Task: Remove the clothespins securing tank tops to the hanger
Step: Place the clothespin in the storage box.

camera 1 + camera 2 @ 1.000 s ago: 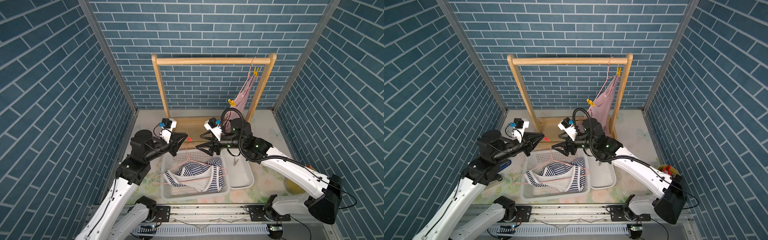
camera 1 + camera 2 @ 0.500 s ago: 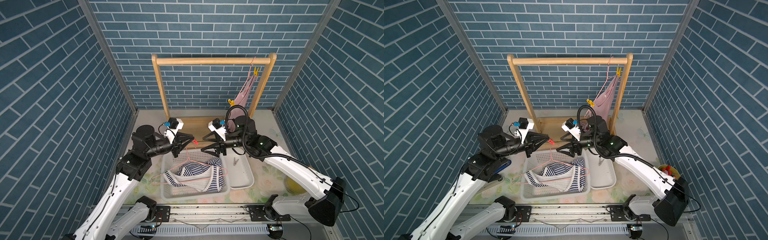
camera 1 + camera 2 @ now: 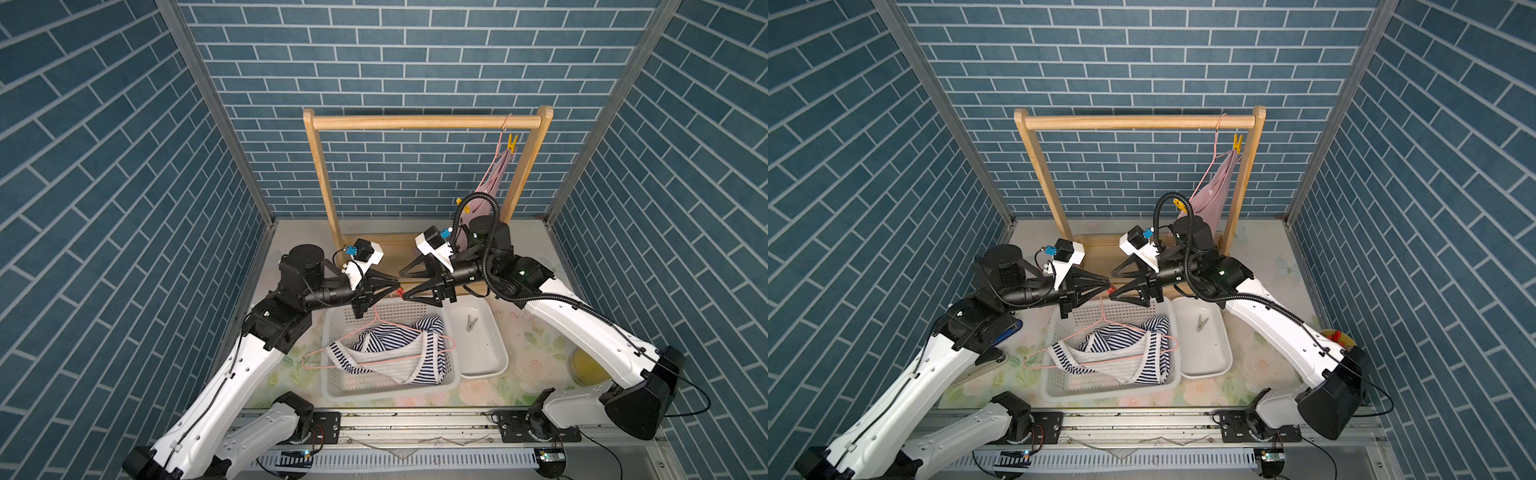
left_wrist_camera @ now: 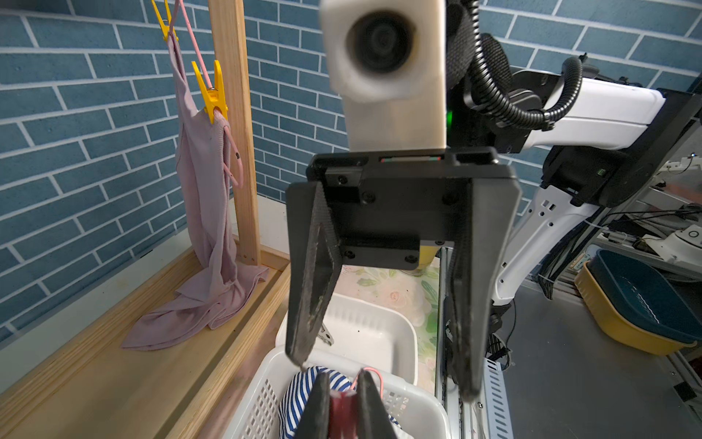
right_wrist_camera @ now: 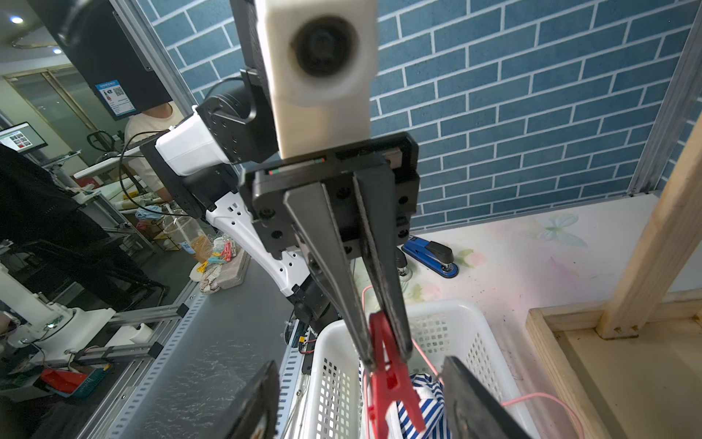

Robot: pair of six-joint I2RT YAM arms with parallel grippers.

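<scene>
Your left gripper (image 3: 395, 286) is nose-to-nose with the right gripper (image 3: 1111, 286), whose jaws are spread: no way forward. Basket (image 3: 386, 390) below, rack base (image 3: 399, 244) just behind. Open room under the rail (image 3: 415, 122), left of the pink top (image 3: 500, 174).

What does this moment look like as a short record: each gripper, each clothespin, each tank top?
left gripper: shut on red clothespin, above the basket
right gripper: open, jaws either side of the red clothespin
grey clothespin: lying in white tray
yellow clothespins: two, clipped on pink tank top, which hangs from the wooden rack
striped tank top: crumpled in the basket, no clothespin seen on it
</scene>
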